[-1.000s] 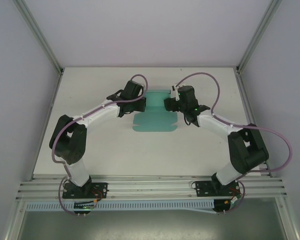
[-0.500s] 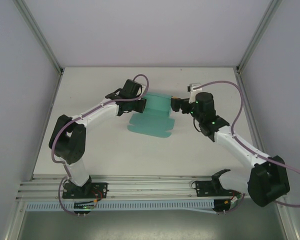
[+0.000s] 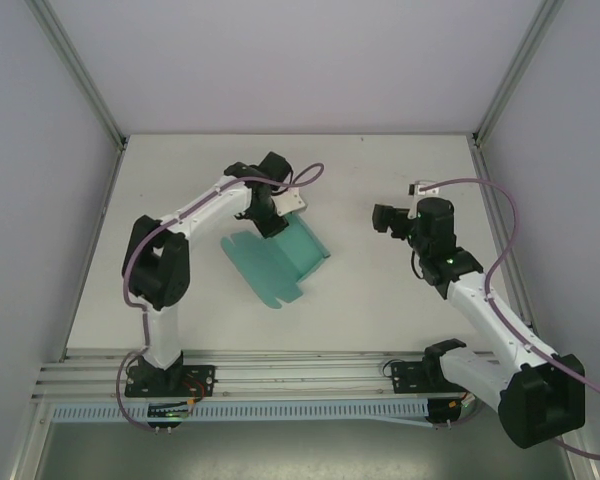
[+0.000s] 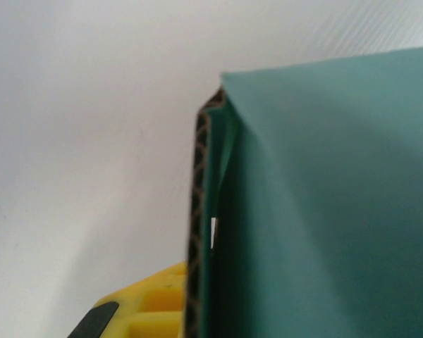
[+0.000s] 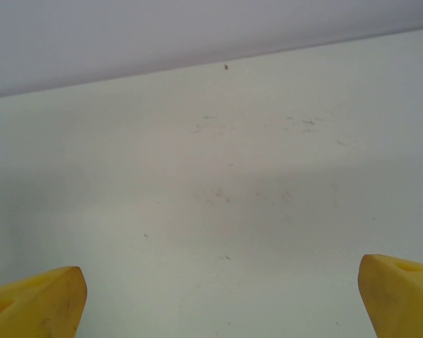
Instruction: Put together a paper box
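White tabletop (image 3: 380, 310) covers the floor of the work cell, with pale grey walls (image 3: 280, 60) around it and aluminium frame posts (image 3: 80, 70) going up at the far corners. A little left of the centre sits the paper box (image 3: 270, 265), teal-green and only partly folded. Its bigger part lies low toward the near-left, with a wavy flap outline at the near edge. One long panel stands up at an angle along the right side, so the shape is more an open trough than a closed box (what shows of its inner face is plain teal card).

The left arm (image 3: 195, 215) reaches in from the left. The left end effector (image 3: 270, 215) is at the far end of the paper box, pressed together on the card there and pinching it. In the left wrist view the teal card takes the whole right side, very close to the lens. Its cut edge (image 4: 196, 232) shows a brown corrugated layer, and one yellow finger (image 4: 151, 310) lies just beside this edge at the bottom. I cannot tell whether the pinched end rests on the tabletop or is lifted from it.

The right arm (image 3: 480, 310) stands on the right side. The right end effector (image 3: 382, 218) points toward the paper box but is well apart from it. Its jaws are spread wide: in the right wrist view the two yellow fingertips (image 5: 35, 303) sit at the bottom corners, with tabletop between them and the wall behind.
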{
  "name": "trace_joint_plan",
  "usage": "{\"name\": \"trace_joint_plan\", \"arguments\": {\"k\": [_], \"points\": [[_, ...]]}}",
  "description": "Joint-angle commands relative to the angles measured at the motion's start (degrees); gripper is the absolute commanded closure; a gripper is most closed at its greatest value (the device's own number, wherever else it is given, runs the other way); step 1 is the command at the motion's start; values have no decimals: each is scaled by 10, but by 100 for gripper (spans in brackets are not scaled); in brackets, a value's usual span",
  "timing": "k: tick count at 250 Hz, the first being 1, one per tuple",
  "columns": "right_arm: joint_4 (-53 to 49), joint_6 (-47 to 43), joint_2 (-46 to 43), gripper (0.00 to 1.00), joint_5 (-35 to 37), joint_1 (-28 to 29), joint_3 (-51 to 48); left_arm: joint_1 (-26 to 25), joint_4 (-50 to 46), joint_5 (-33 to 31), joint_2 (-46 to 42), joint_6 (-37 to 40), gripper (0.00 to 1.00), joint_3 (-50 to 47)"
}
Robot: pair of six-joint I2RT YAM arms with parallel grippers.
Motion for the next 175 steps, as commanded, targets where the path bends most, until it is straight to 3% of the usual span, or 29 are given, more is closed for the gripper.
{"name": "trace_joint_plan", "arguments": {"k": [1, 77, 128, 138, 175], "points": [[-30, -12, 9, 1, 1, -7, -2, -16, -99, -62, 28, 46, 100, 23], [-46, -21, 30, 1, 2, -11, 6, -36, -100, -136, 136, 38, 100, 94], [-46, -23, 39, 1, 1, -15, 5, -37, -124, -103, 172, 43, 72, 160], [-45, -23, 40, 1, 1, -15, 5, -37, -124, -90, 168, 45, 63, 167], [-39, -25, 45, 1, -22, -16, 3, -37, -124, -54, 149, 56, 52, 183]]}}
